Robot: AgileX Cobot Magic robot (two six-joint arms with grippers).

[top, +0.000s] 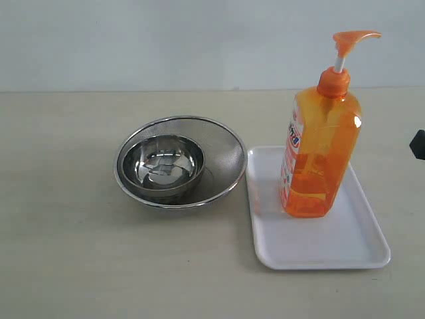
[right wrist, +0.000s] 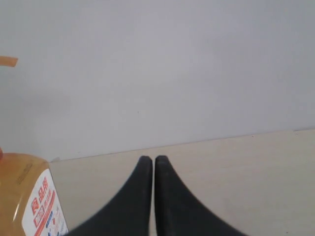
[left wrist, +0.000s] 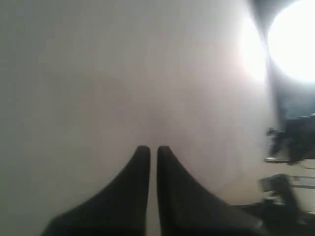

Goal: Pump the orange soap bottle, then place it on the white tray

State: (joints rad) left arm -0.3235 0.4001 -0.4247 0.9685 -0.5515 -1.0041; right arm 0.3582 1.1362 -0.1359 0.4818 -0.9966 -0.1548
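The orange soap bottle [top: 321, 149] stands upright on the white tray [top: 335, 242], toward its far left part, with the pump head [top: 350, 41] raised and the label facing left. In the right wrist view the bottle [right wrist: 27, 196] shows at one edge, apart from my right gripper [right wrist: 148, 160], which is shut with nothing between its fingers. A dark bit of that gripper [top: 418, 143] peeks in at the exterior view's right edge. My left gripper [left wrist: 149, 148] is shut and empty over a pale blurred surface; it is outside the exterior view.
A round steel mesh bowl [top: 226, 143] with a smaller steel bowl [top: 161, 166] inside it sits just left of the tray. The beige table [top: 80, 252] meets a pale wall behind. Dark equipment [left wrist: 290, 142] shows in the left wrist view.
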